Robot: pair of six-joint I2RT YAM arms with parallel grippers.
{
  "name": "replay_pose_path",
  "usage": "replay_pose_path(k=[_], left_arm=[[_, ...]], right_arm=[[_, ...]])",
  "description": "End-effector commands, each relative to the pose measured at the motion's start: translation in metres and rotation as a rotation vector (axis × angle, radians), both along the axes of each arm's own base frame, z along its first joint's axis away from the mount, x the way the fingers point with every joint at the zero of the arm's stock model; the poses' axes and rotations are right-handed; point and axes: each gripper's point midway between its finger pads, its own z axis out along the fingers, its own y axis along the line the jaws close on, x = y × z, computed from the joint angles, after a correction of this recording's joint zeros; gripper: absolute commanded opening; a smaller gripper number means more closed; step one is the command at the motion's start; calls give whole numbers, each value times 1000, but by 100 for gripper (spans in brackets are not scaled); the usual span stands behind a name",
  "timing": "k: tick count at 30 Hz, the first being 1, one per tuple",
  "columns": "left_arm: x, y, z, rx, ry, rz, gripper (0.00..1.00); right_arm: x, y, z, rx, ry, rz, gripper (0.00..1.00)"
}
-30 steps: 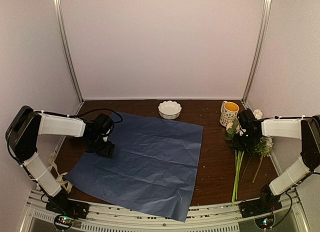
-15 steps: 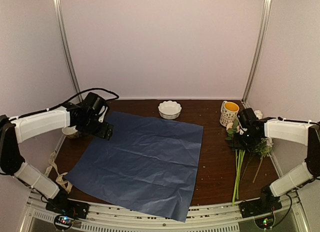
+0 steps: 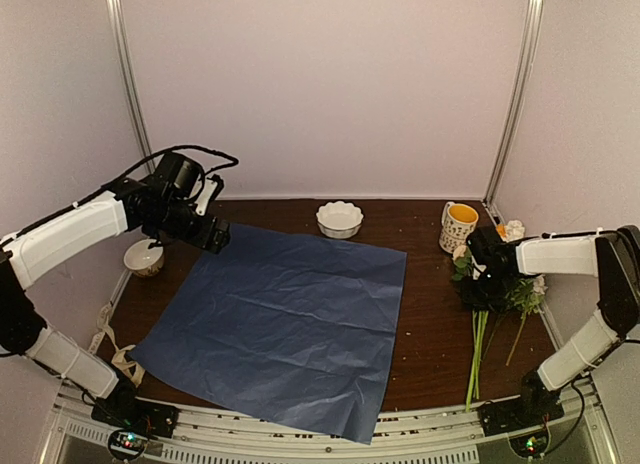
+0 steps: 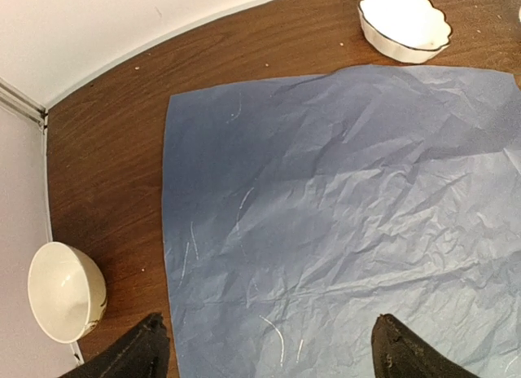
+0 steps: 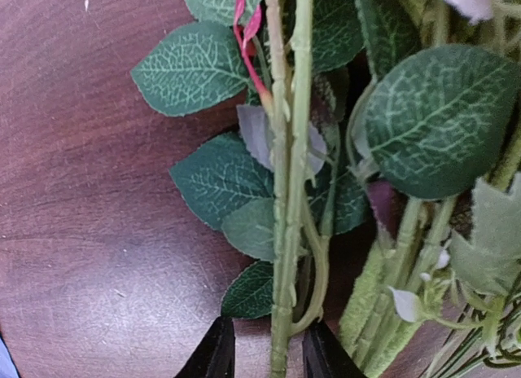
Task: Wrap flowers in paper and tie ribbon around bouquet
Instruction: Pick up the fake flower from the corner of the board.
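While the paper (image 3: 290,324) lies flat, nothing is wrapped yet: your left gripper (image 4: 270,341) hangs wide and empty over its far-left corner; your right gripper (image 5: 269,349) stands narrow astride one stem of the flowers (image 3: 492,284), right of the sheet, grip uncertain; ribbon (image 3: 120,362) untouched.

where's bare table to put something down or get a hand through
Widest bare wood: the strip between the paper and the flowers. Also the back edge between white bowl and mug. Crowded: far right, with flowers, mug and right end effector; the left edge holds a cream bowl and ribbon.
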Motion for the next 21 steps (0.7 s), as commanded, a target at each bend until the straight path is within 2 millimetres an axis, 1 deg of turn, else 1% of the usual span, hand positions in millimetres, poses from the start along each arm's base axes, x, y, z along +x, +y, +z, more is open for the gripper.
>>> replay_pose_path(k=[1,4,5,6,8,10,11,12,15,17,19,21], left_arm=[[2,-11,12,-3,-8,-82,89],[5,-6,16,39,-24,-87,89],[5,-5,17,47,-29,-87,89],[6,-5,18,53,-34,-87,90],[5,-4,14,57,-36,-89,90],[4,-3,11,51,-41,-88,90],[2,-5,10,44,-37,-94,89],[0,-6,9,36,-30,-100,90],[-3,-12,10,-2,-23,-120,90],[-5,-16,10,-21,-20,-141,91],[-7,-18,9,-31,-15,-154,94],[-8,-18,10,-32,-19,-158,96]], right_arm=[[-6,0,-5,-7,37,2,32],[-5,3,-6,-5,55,30,33],[-5,4,-7,-6,66,42,31],[-5,4,-7,-9,77,51,27],[-6,4,-8,-17,91,62,15],[-7,2,-4,-26,84,62,4],[-7,0,0,-32,73,59,0],[-7,-2,5,-39,61,58,0],[-6,-10,26,-73,11,41,0],[-4,-14,45,-87,-36,29,0],[-2,-18,68,-91,-104,7,0],[3,-21,99,-91,-200,-20,0]])
